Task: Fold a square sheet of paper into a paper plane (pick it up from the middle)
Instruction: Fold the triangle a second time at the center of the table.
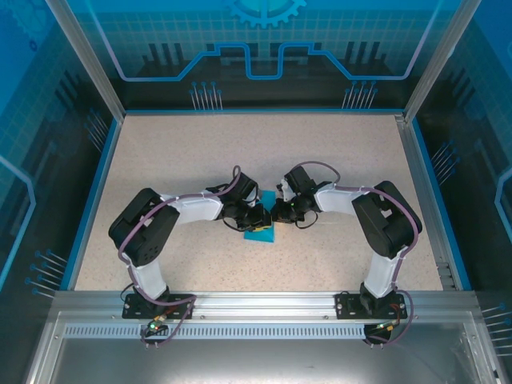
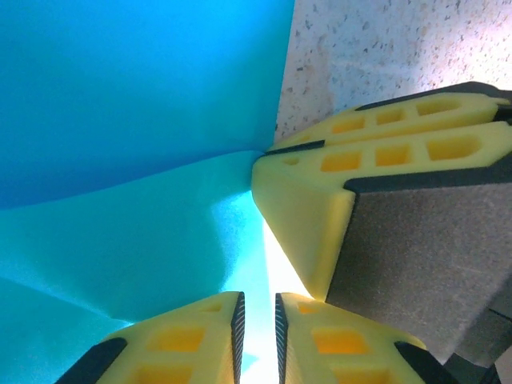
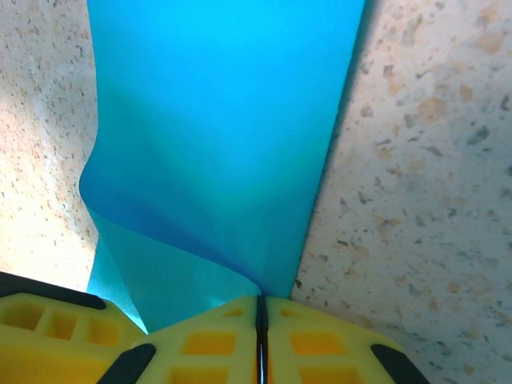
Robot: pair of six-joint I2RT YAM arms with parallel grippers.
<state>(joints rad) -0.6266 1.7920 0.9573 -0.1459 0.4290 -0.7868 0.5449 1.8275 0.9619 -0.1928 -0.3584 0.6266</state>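
Note:
The teal-blue sheet of paper [image 1: 261, 234] lies on the speckled table between both arms, partly lifted and bent into a soft ridge. In the right wrist view the paper [image 3: 224, 120] runs down into my right gripper [image 3: 260, 302], whose jaws are pressed together on its near edge. In the left wrist view the paper [image 2: 144, 120] curves up beside my left gripper [image 2: 258, 300], whose pads stand a narrow gap apart with the bright paper edge showing between them. The right gripper's fingers [image 2: 320, 184] sit just ahead of it. From above, left gripper [image 1: 260, 218] and right gripper [image 1: 278, 213] nearly touch.
The speckled tabletop [image 1: 176, 152] is ringed by a blue rim and metal frame posts [image 1: 84, 56]. The left gripper's finger [image 3: 48, 328] shows at the lower left of the right wrist view, close beside the right jaws.

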